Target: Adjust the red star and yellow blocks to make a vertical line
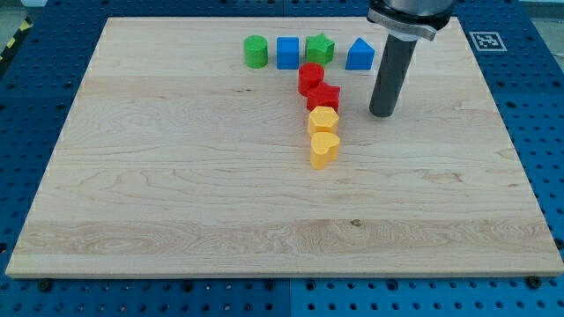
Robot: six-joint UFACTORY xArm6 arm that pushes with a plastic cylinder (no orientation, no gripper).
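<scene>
On the pale wooden board [176, 176], which lies over a blue perforated table [538, 106], four blocks form a row near the view's top: a green cylinder [256, 51], a blue cube [287, 53], a green star-like block [320, 47] and a blue block with a peaked top [359, 55]. Below that row, a column of four blocks runs toward the view's bottom: a red rounded block [309, 77], shape not clear, then the red star [323, 96] touching it and offset slightly to the view's right, then a yellow hexagonal block [322, 120] touching the star, then a yellow heart-shaped block [324, 149] touching the hexagon. Column reads nearly vertical, with the top red block sitting a little to the view's left of the rest. Dark cylindrical rod comes down from the view's top right; my tip [382, 113] rests on the board to the view's right of the red star and the yellow hexagonal block, apart from both, touching no block. Rod carries no fingers, so nothing is spread, pressed or pinched. A black-and-white marker tag [484, 40] sits on the table beyond the board's top right corner
</scene>
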